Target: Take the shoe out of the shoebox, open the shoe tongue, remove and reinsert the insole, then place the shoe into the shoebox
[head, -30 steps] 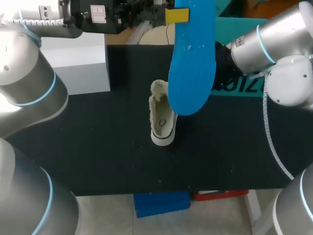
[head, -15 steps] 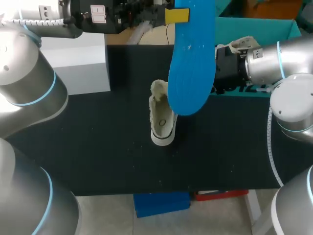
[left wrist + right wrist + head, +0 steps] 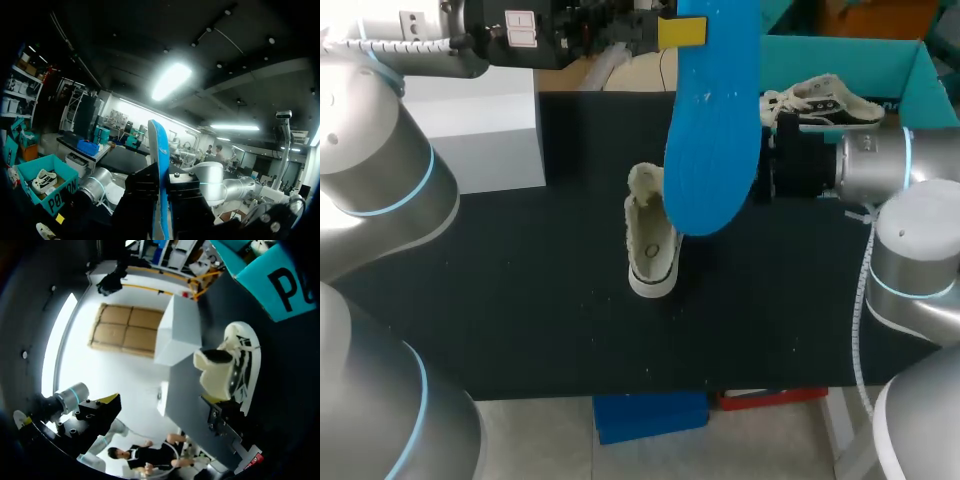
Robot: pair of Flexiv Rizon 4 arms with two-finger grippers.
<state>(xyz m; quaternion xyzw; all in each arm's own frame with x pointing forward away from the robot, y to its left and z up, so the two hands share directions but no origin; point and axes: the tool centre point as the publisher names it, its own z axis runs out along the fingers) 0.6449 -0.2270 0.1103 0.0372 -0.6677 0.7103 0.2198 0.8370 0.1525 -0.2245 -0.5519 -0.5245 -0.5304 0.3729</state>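
Observation:
My left gripper (image 3: 682, 31) is shut on one end of the blue insole (image 3: 713, 130), which hangs high above the table; in the left wrist view the insole (image 3: 159, 150) stands edge-on between the fingers. The white shoe (image 3: 651, 245) lies on the black table below it, tongue raised. My right gripper (image 3: 775, 165) is level with the shoe's right side, its tips hidden behind the insole. In the right wrist view the shoe (image 3: 232, 370) lies just ahead of the open right gripper (image 3: 220, 410).
The teal shoebox (image 3: 840, 45) stands at the back right with a second shoe (image 3: 825, 100) in it. A white box (image 3: 485, 130) sits at the back left. The black table (image 3: 520, 290) ends short of the front edge of the head view.
My right arm has swung toward the front and turned level, uncovering the second shoe in the shoebox. The left arm and the insole have not moved.

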